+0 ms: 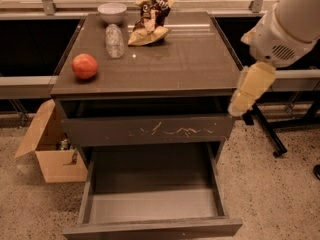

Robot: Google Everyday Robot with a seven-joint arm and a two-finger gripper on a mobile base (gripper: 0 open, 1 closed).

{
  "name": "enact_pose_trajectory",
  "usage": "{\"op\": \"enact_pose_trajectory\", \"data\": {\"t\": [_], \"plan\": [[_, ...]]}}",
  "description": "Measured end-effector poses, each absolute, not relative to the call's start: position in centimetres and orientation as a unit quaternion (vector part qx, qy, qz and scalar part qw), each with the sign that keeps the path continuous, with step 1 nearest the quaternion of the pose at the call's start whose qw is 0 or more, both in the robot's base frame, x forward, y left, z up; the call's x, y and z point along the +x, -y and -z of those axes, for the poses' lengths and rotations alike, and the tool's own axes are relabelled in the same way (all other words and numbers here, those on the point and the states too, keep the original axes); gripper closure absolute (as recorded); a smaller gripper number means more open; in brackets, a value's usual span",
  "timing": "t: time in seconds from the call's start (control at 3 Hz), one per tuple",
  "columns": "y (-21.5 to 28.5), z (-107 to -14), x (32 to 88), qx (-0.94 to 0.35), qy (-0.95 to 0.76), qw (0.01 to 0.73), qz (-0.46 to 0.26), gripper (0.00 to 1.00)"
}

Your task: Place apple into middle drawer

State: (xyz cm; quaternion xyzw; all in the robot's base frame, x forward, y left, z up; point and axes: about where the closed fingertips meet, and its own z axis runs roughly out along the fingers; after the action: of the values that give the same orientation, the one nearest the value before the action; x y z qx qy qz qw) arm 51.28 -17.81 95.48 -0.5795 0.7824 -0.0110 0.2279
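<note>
The middle drawer (150, 204) stands pulled out below and left of the gripper (244, 98), which hangs just beside the cabinet top's (190, 59) right front corner (open), the apple (84, 66) resting well left, farther back, on that top.

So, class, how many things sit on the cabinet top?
4: apple front left, bottle behind it, bowl back left, snack bag back centre. None seem hidden. The claw hangs beside the right edge.
</note>
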Motion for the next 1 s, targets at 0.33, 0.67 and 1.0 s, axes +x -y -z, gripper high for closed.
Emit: {"op": "enact_pose_trajectory", "data": {"t": [0.33,0.67,1.0], "plan": [[14.6,-94.5,54.6,-0.566,-0.775,0.279,-0.027,0.00],[13.2,-94.1,56.1,-0.572,-0.768,0.287,-0.034,0.00],[11.1,-93.4,58.5,-0.581,-0.756,0.301,-0.044,0.00]]}}
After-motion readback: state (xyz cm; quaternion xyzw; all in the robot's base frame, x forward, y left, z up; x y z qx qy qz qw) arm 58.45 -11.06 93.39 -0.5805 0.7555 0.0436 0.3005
